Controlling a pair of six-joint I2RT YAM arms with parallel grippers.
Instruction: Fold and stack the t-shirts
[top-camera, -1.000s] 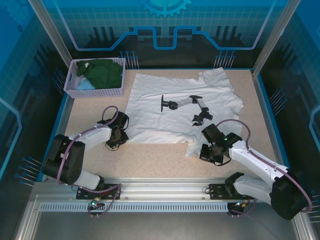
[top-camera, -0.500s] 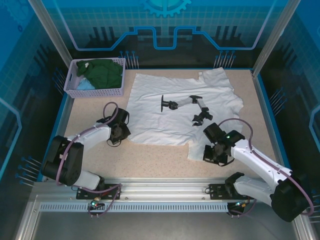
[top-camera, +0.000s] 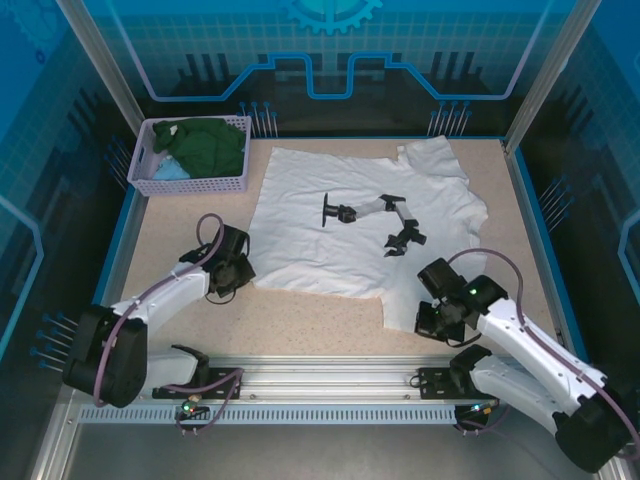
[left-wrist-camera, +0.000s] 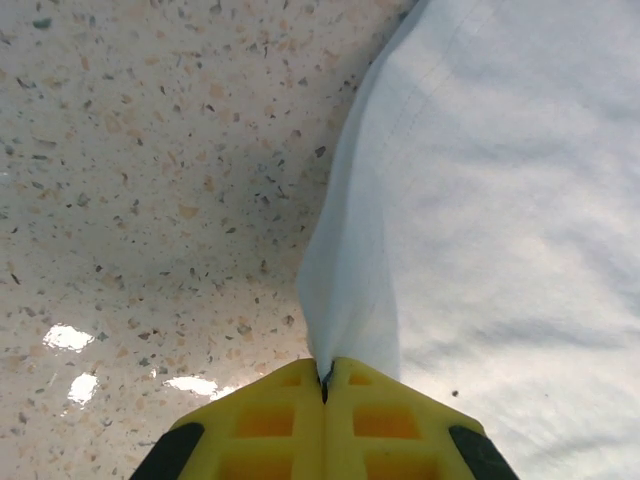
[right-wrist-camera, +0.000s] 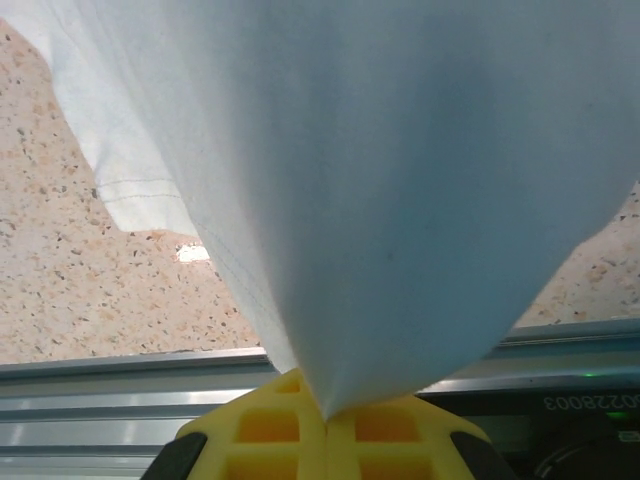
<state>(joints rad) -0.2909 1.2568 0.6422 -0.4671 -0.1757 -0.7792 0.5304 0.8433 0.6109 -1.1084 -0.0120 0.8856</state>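
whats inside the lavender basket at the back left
A dark green t-shirt lies bunched in the basket and fills most of it. A bit of light blue t-shirt shows at its near left corner. Anything beneath them is covered.

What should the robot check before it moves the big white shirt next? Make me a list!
1. Left gripper shut on the white t-shirt at its near-left edge: ok.
2. Right gripper shut on its near-right corner: ok.
3. Only one cloth layer in each pinch: cannot tell.
4. Shirt spread flat, black print facing up: ok.
5. Basket stands apart from the white shirt: ok.
6. Green t-shirt and light blue t-shirt folded: not ok, both bunched in the basket.
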